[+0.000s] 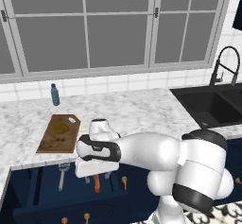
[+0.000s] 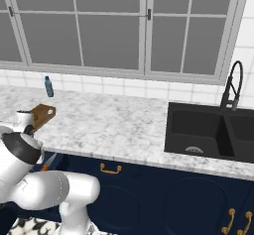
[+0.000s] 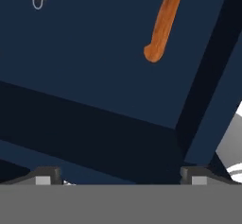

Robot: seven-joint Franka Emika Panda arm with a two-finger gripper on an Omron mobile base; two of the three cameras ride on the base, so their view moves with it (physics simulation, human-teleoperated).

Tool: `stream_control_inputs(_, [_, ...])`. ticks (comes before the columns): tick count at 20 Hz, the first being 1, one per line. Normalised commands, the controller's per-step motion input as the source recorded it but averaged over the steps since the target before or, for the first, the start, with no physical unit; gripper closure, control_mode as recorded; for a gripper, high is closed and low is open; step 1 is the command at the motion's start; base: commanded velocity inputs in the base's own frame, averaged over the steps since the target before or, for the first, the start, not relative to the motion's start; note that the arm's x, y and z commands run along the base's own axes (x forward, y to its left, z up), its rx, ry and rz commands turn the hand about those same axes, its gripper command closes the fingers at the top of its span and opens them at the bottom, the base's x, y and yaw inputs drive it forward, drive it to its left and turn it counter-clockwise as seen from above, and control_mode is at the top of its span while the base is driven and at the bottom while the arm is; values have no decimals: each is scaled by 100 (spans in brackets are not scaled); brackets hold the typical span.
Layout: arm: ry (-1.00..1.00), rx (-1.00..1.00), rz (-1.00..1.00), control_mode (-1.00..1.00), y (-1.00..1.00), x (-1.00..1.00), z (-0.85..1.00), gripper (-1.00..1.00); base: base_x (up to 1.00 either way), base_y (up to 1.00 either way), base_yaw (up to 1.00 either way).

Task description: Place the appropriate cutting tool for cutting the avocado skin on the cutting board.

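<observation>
Two utensils lie in the open drawer point(image 1: 71, 194) below the board point(image 1: 59, 133), so the jaws, spread wide and empty, hang above the knife point(image 3: 163, 22) there, presumably to pick it.

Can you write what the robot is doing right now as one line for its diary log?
stage: reaching into open drawer | gripper: open, above knife, not touching | avocado: on cutting board | knife: lying in drawer
</observation>
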Motion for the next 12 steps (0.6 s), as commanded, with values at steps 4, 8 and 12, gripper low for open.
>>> stream_control_inputs(4, [8, 0, 0, -100, 23, 0, -49, -100, 0, 0, 0])
stream_control_inputs(8, [4, 0, -1, -100, 17, 0, -45, -100, 0, 0, 0])
stream_control_inputs(12, [0, 0, -1, -100, 3, 3, -33, -100, 0, 0, 0])
